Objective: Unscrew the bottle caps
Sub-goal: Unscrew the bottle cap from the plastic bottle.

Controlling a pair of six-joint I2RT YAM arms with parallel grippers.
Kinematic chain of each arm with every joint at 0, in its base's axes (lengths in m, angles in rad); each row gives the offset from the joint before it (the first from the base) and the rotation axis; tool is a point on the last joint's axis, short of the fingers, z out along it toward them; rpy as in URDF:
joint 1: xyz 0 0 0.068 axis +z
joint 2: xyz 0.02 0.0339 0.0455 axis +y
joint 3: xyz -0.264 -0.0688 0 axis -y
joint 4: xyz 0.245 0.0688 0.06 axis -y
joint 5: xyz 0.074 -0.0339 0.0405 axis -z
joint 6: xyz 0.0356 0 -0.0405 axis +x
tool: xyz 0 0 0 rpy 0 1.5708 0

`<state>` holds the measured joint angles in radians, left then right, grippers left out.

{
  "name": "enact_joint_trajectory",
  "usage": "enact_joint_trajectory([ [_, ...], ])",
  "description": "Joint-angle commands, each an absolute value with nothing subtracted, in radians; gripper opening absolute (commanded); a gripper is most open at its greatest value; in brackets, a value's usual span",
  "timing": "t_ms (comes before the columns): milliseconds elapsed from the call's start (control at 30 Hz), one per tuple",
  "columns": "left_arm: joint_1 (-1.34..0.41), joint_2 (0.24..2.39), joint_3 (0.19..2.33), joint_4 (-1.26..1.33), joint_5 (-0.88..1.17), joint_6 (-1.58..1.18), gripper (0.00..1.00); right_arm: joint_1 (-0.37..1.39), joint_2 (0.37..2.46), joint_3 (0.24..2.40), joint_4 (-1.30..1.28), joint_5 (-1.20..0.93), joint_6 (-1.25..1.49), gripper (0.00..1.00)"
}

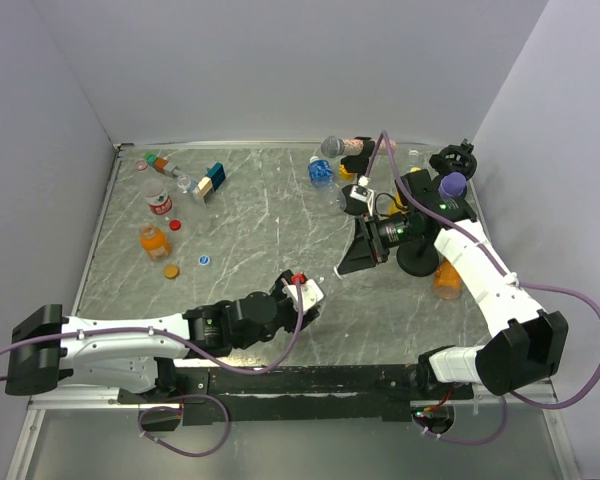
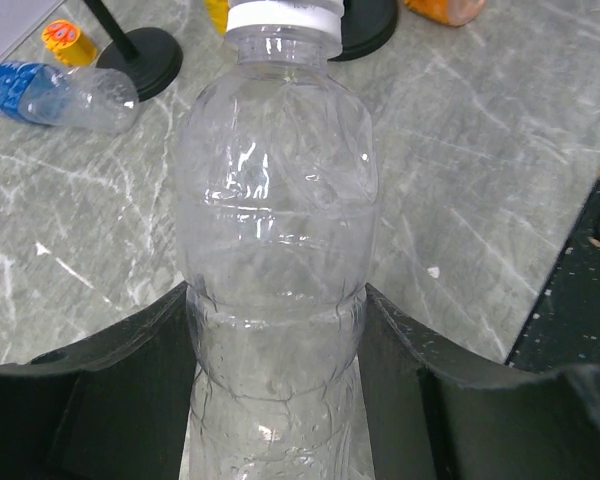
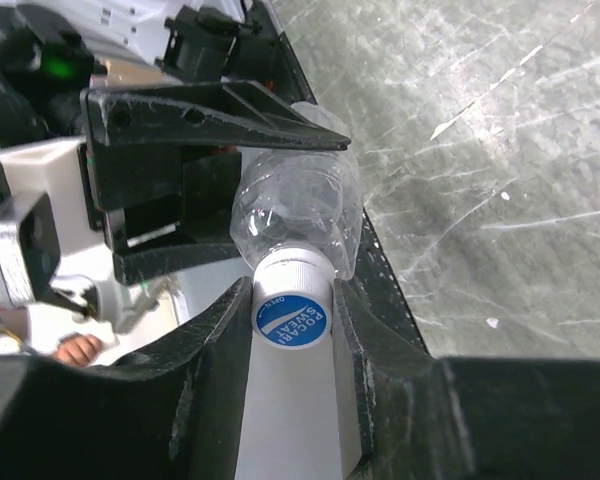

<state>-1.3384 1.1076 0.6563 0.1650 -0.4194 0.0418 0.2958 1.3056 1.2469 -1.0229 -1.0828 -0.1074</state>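
While left gripper (image 2: 275, 300) clamps clear bottle (image 2: 275, 200) round waist, right gripper (image 3: 292, 290) sits clenched on its white cap (image 3: 292, 320), bottle held between grippers over table (image 1: 260, 230). Reckon grip done, twist next: I need right wrist turning, left holding firm. Bottle looks empty, so no spill worry.

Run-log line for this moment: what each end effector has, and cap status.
left end effector: grips clear bottle at body | right end effector: closed on white cap | cap: on bottle
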Motion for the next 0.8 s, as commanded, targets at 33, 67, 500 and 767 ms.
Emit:
enact_joint_trajectory([
  [33,-1.318,1.023,0.626,0.21,-0.254,0.017,0.01,0.316,1.308,1.341,-1.167,-1.16,-0.424,0.14],
  [67,-1.299,1.003,0.614,0.209,-0.185,0.006,0.01,0.322,1.308,1.35,-1.198,-1.164,-0.499,0.13],
  [500,-1.149,0.871,0.558,0.132,0.213,-0.098,0.01,0.442,1.058,1.112,-0.87,-1.072,-0.845,0.13],
  [767,-1.147,0.916,0.59,0.071,0.152,-0.075,0.01,0.423,1.15,1.284,-0.965,-1.075,-0.632,0.72],
])
